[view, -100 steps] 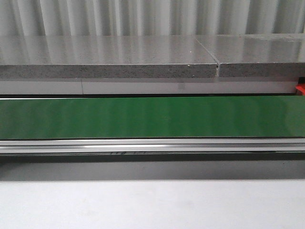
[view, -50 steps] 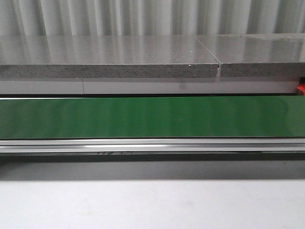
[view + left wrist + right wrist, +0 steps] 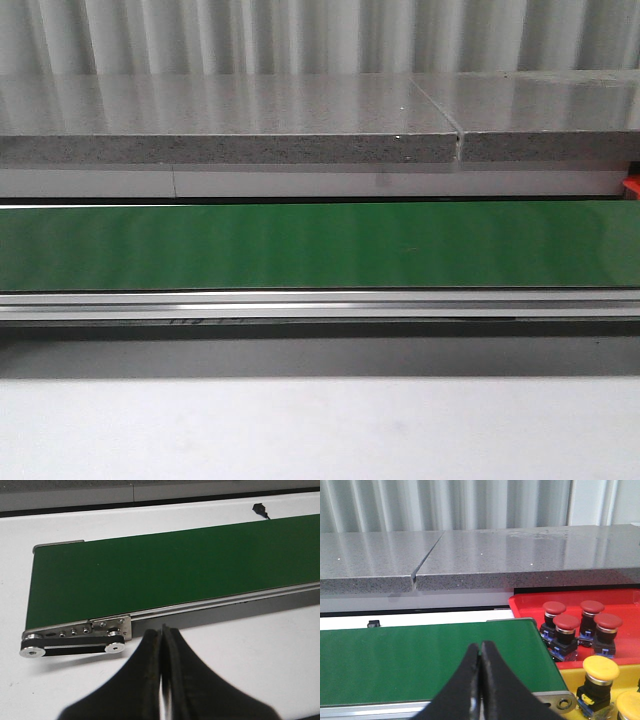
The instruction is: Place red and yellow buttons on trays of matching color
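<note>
Right hand [image 3: 480, 652] closed, fingers pressed together, gripping nothing, hovering over the near edge of the green conveyor belt [image 3: 430, 662]. Red tray [image 3: 530, 602] sits ahead of the hand and off to its right, just past the belt end; four red buttons [image 3: 566, 635] stand upright in it, clustered close together. Yellow tray [image 3: 570, 672] lies nearer the hand than the red tray, also right of it, touching the red tray's front edge; one yellow button [image 3: 600, 680] stands upright in it, a second yellow button [image 3: 629, 705] is cut off at the frame corner. All buttons well clear of the hand.

Left hand [image 3: 162, 645] closed, fingers touching, empty, above the white bench [image 3: 260, 645] just short of the belt's side rail. Belt end roller and drive pulleys [image 3: 75, 642] lie ahead and to the hand's left. Small black connector [image 3: 260, 510] on the bench beyond the belt.

Front view: the belt bare, grey stone ledge [image 3: 230, 125] behind it, sliver of the red tray at the right edge. Versus the earlier frames: the belt has moved in the front view, neither hand in that view.
</note>
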Available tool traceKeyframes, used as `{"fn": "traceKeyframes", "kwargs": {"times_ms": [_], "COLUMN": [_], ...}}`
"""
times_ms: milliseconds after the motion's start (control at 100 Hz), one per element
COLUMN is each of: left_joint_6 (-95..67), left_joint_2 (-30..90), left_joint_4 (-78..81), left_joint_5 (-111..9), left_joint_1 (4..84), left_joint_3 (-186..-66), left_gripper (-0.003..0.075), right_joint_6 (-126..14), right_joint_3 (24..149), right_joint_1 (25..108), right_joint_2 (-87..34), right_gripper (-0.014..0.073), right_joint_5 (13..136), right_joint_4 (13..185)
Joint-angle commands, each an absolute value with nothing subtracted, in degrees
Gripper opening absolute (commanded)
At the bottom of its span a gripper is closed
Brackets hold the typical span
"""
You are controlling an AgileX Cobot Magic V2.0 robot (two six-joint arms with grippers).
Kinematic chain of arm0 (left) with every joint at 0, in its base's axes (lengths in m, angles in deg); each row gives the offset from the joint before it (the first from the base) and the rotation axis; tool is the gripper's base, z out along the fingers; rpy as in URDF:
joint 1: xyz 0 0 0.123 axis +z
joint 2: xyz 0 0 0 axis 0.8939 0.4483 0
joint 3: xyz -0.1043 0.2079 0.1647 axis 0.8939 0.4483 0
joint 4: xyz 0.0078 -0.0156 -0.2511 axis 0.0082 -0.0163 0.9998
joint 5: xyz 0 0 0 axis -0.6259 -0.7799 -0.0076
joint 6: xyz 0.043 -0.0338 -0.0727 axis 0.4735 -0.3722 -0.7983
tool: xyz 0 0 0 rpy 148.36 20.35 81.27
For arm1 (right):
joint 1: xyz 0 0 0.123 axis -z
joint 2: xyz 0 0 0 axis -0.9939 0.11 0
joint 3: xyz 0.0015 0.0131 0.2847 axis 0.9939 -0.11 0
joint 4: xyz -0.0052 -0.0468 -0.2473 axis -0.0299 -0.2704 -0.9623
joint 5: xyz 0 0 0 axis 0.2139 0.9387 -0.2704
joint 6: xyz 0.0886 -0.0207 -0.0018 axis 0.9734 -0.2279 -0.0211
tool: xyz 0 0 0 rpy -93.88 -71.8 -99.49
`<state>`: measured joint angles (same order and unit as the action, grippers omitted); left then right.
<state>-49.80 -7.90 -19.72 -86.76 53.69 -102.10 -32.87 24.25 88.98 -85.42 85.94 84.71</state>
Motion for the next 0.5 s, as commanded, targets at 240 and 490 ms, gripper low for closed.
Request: {"fn": "traceKeyframes", "kwargs": {"times_ms": [240,490], "left_joint_6": [-49.8,-49.8], "left_joint_2": [-7.4,-7.4], "left_joint_4": [-18.9,-24.0], "left_joint_5": [-82.6,-83.5], "left_joint_1": [53.2,53.3], "left_joint_3": [-103.5,-103.5], "left_gripper": [-0.0021,-0.0021], "right_joint_6": [-32.7,-32.7], "right_joint_3": [25.2,25.2], "right_joint_1": [89.3,89.3], "right_joint_2": [-86.1,-86.1], "right_gripper": [-0.0069,-0.0069], "right_joint_5": [90.3,90.3], "right_joint_4": [84.1,84.1]}}
